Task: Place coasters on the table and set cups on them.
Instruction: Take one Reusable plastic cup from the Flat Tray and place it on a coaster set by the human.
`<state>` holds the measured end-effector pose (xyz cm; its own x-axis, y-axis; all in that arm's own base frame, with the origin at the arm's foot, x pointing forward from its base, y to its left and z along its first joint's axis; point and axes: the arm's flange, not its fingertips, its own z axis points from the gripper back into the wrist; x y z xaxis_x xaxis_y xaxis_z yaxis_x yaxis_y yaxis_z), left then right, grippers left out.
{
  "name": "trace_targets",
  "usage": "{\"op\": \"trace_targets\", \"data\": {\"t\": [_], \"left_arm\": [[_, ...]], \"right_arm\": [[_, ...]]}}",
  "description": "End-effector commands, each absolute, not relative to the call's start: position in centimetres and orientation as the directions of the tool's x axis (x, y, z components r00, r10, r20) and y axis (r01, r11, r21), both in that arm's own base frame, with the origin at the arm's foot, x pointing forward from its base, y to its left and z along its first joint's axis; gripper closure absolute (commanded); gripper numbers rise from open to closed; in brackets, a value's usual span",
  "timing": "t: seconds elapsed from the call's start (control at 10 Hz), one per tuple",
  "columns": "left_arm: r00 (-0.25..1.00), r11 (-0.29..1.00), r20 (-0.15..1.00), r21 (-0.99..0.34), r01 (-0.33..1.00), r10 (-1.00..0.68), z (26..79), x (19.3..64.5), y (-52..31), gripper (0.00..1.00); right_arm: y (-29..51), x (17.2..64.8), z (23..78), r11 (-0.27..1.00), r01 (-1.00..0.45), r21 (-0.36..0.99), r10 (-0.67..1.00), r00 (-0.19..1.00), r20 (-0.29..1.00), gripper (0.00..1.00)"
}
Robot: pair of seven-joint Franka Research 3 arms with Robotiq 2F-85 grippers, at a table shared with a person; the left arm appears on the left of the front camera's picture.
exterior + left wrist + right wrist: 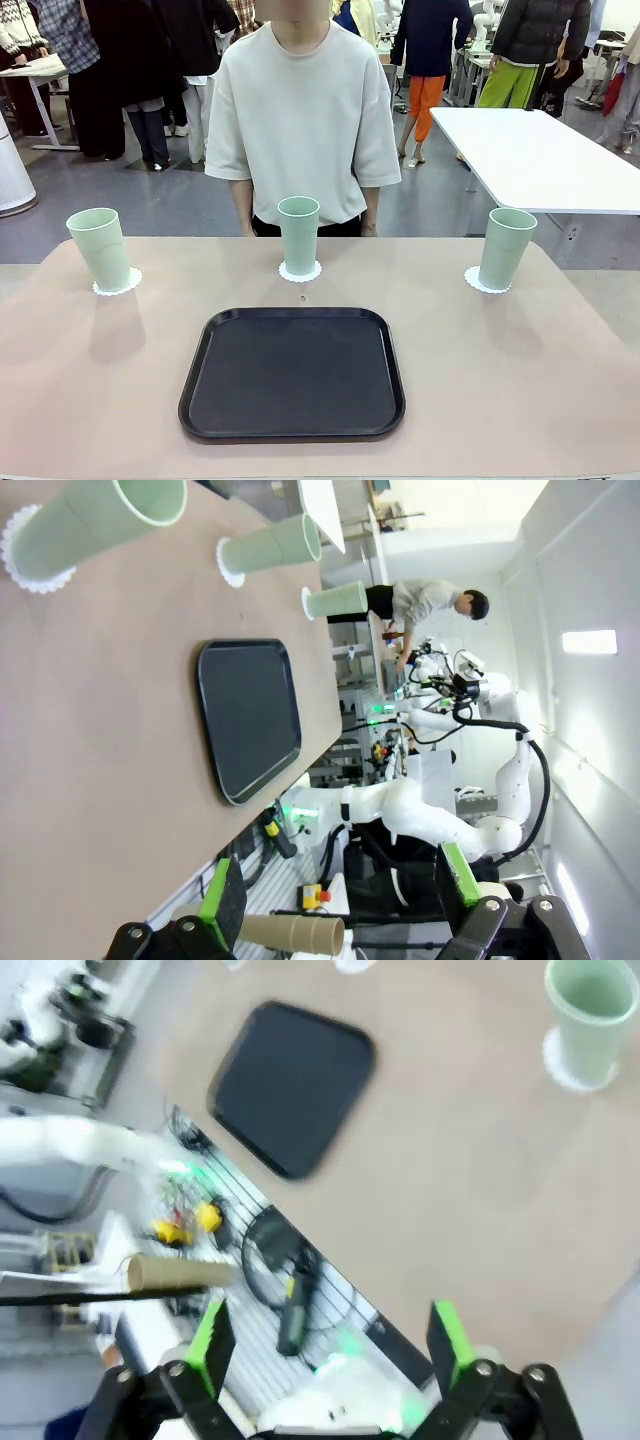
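Three mint-green cups stand upright on the beige table [520,380], each on a white lacy coaster: a left cup [99,248] on its coaster [117,283], a middle cup [298,234] on a coaster [300,271], a right cup [506,247] on a coaster [480,280]. In the left wrist view the same cups [95,520] [272,546] [338,600] run along the table's far side. My left gripper [335,895] is open and holds nothing, off the table's near edge. My right gripper [330,1345] is open and bare, high above the table edge, with one cup [590,1015] far off.
A black rounded tray [292,372] lies in the table's middle near my side. A person in a pale shirt [302,110] stands behind the middle cup. A white table [540,155] stands at the back right.
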<state>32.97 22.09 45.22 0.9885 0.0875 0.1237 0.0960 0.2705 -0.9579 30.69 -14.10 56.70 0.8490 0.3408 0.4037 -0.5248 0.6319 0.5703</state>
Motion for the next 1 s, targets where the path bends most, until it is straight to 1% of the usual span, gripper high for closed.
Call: {"op": "trace_targets", "data": {"t": [0.0,0.1,0.2,0.4,0.5,0.6,0.7,0.9], "left_arm": [[0.987,0.261,0.133,-0.959,0.106,0.089,45.5,32.8,22.1,0.00],[0.987,0.261,0.133,-0.959,0.106,0.089,45.5,32.8,22.1,0.00],[0.987,0.261,0.133,-0.959,0.106,0.089,45.5,32.8,22.1,0.00],[0.987,0.261,0.133,-0.959,0.106,0.089,45.5,32.8,22.1,0.00],[0.987,0.261,0.133,-0.959,0.106,0.089,45.5,32.8,22.1,0.00],[0.987,0.261,0.133,-0.959,0.106,0.089,45.5,32.8,22.1,0.00],[0.987,0.261,0.133,-0.959,0.106,0.089,45.5,32.8,22.1,0.00],[0.987,0.261,0.133,-0.959,0.106,0.089,45.5,32.8,22.1,0.00]], "right_arm": [[-20.0,34.4,56.3,0.415,-0.528,0.741,0.126,0.840,0.527,0.00],[-22.4,35.1,55.0,0.366,-0.510,0.779,0.063,0.848,0.526,0.00],[-24.7,35.9,53.4,0.344,-0.477,0.809,0.010,0.863,0.505,0.00],[-26.8,36.3,49.8,0.282,-0.440,0.853,0.007,0.890,0.456,0.00],[-27.6,36.5,47.5,0.252,-0.400,0.881,0.024,0.913,0.407,0.00],[-28.2,36.8,45.8,0.243,-0.372,0.896,0.019,0.925,0.379,0.00],[-28.3,36.4,44.9,0.221,-0.363,0.905,0.030,0.930,0.365,0.00],[-28.9,35.8,44.5,0.226,-0.354,0.908,0.036,0.934,0.355,0.00]]}}
